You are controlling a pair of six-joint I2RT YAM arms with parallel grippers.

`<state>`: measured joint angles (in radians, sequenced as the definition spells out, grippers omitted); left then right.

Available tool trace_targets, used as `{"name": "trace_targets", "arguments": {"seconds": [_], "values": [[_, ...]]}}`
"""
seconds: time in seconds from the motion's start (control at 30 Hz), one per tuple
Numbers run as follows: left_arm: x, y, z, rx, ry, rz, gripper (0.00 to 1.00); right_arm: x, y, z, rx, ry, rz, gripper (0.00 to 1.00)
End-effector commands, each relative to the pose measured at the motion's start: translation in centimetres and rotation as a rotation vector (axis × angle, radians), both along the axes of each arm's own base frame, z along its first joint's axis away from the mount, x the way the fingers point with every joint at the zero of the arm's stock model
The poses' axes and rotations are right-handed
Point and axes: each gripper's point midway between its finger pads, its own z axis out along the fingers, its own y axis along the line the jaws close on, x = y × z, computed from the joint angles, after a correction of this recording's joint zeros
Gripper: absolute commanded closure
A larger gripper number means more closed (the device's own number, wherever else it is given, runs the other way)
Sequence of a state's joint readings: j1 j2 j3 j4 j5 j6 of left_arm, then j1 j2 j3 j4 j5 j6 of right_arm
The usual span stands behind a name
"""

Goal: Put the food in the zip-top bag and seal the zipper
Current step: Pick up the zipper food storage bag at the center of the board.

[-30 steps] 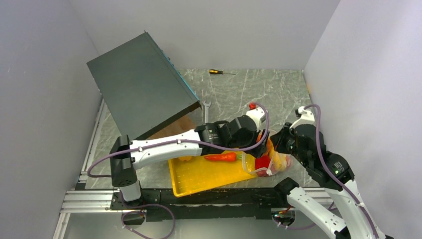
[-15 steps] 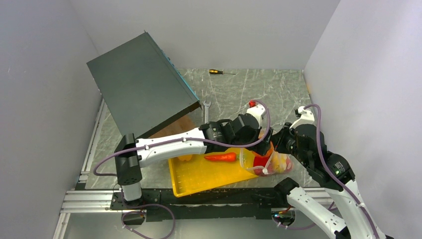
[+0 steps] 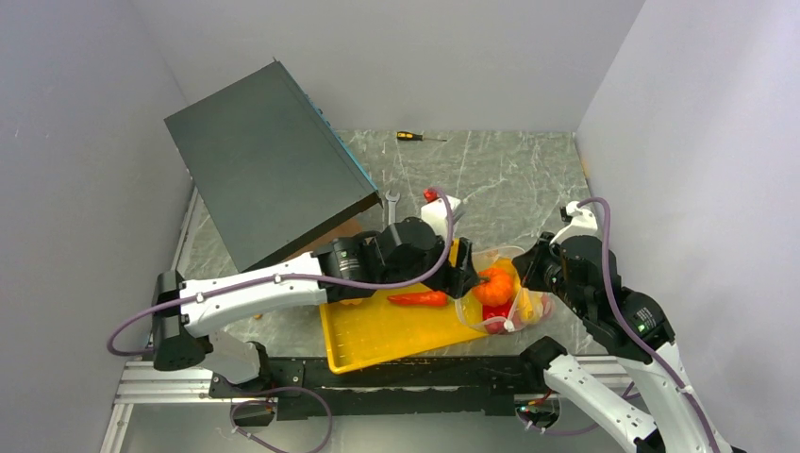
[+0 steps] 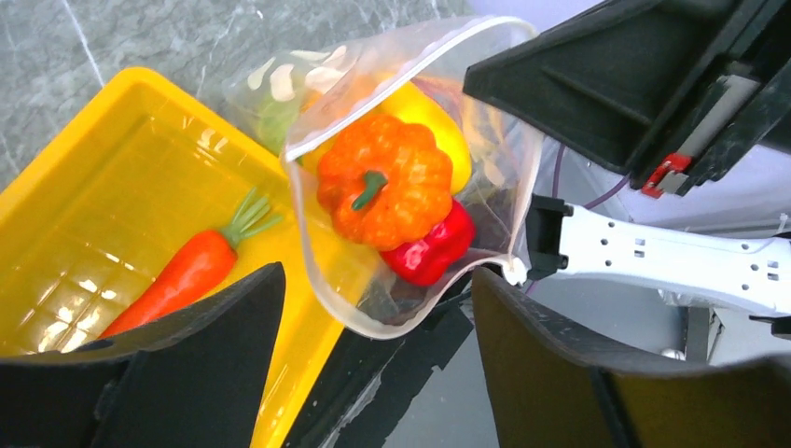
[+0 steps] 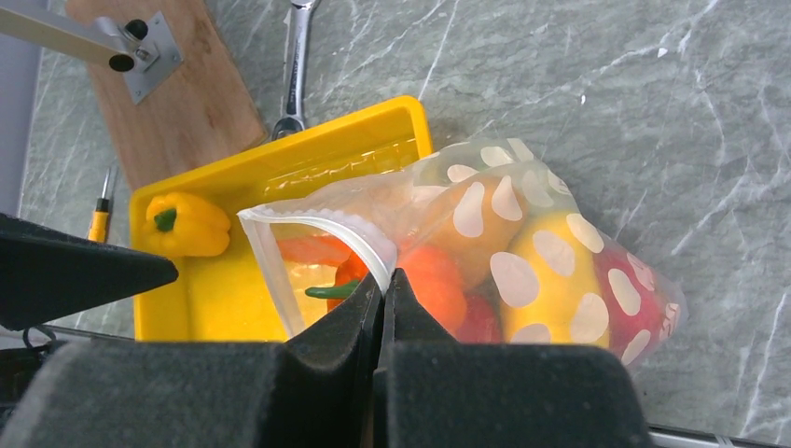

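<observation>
Bag [image 3: 514,316] lies by the table's [image 3: 509,179] near edge, with its bottom on the marble and its mouth over the right end of the yellow tray [image 3: 377,342]. The right gripper [image 5: 384,297] has its fingers pressed together on the rim, pinching the zipper [image 5: 322,222] and holding the mouth up and open. Inside, an orange pumpkin [image 4: 387,191] sits on top, with a red pepper [image 4: 431,252] under it and a yellow pepper [image 4: 437,126] behind. The left gripper [image 4: 376,273] hangs just in front of the mouth, its fingers wide apart with nothing between them. A carrot [image 4: 182,275] lies in the tray just beside the bag, and a loose pepper [image 5: 187,224], also yellow, lies farther left in the tray. Beyond the tray are a wooden board [image 5: 177,112] and a wrench [image 3: 391,201]. Farther back is a tilted dark box [image 3: 269,160], and a screwdriver [image 3: 410,137] lies near the back wall.
</observation>
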<state>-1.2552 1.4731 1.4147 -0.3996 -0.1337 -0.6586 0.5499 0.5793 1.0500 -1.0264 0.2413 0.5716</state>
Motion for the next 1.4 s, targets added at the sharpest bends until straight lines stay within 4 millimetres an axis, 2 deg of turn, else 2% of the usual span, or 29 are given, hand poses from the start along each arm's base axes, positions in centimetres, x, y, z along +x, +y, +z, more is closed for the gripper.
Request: {"name": "trace_targets", "arguments": {"seconds": [0.0, 0.13, 0.3, 0.43, 0.6, 0.67, 0.73, 0.77, 0.8, 0.9, 1.03, 1.13, 1.2, 1.3, 1.37], "values": [[-0.4, 0.5, -2.4, 0.001, 0.068, 0.032, 0.29, 0.3, 0.3, 2.7, 0.06, -0.083, 0.003, 1.0], [-0.9, -0.2, -4.9, 0.012, 0.121, 0.024, 0.37, 0.3, 0.3, 2.8, 0.066, -0.083, -0.006, 1.0], [-0.6, -0.4, -7.0, 0.062, 0.139, 0.046, 0.45, 0.2, 0.0, 2.9, 0.059, -0.083, -0.013, 1.0], [-0.5, -0.9, -7.8, 0.064, 0.141, 0.036, 0.48, 0.1, -0.1, 2.8, 0.057, -0.081, -0.02, 1.0], [-0.8, -2.6, -8.1, 0.036, 0.155, -0.019, 0.55, 0.2, -0.1, 2.8, 0.053, -0.078, -0.022, 1.0], [-0.7, -3.3, -8.1, 0.03, 0.153, -0.035, 0.68, 0.4, -0.1, 3.0, 0.05, -0.089, -0.024, 1.0], [0.0, -3.7, -7.7, 0.034, 0.148, -0.026, 0.96, 0.8, -0.3, 3.5, 0.046, -0.101, -0.037, 1.0], [0.6, -3.9, -7.1, 0.031, 0.143, -0.014, 1.0, 1.1, -0.4, 3.8, 0.045, -0.105, -0.055, 1.0], [1.3, -4.1, -6.3, 0.021, 0.14, -0.007, 1.0, 1.4, -0.8, 3.9, 0.036, -0.09, -0.092, 1.0], [3.4, -5.3, -1.9, -0.092, 0.135, 0.002, 1.0, 3.3, -1.8, 4.6, -0.047, -0.044, -0.193, 1.0], [6.7, -6.0, 3.1, -0.22, 0.157, 0.074, 1.0, 7.5, -3.6, 6.1, -0.215, -0.087, -0.349, 1.0], [9.5, -5.6, 4.2, -0.272, 0.218, 0.143, 1.0, 10.7, -4.4, 7.5, -0.295, -0.127, -0.427, 1.0], [11.5, -5.1, 4.4, -0.308, 0.256, 0.193, 1.0, 13.2, -4.4, 7.8, -0.31, -0.132, -0.443, 1.0], [14.2, -3.9, 4.0, -0.352, 0.315, 0.264, 1.0, 16.8, -5.2, 7.5, -0.256, -0.15, -0.449, 1.0], [15.3, -3.6, 4.0, -0.388, 0.335, 0.279, 1.0, 18.8, -5.0, 7.3, -0.214, -0.174, -0.411, 1.0]]}}
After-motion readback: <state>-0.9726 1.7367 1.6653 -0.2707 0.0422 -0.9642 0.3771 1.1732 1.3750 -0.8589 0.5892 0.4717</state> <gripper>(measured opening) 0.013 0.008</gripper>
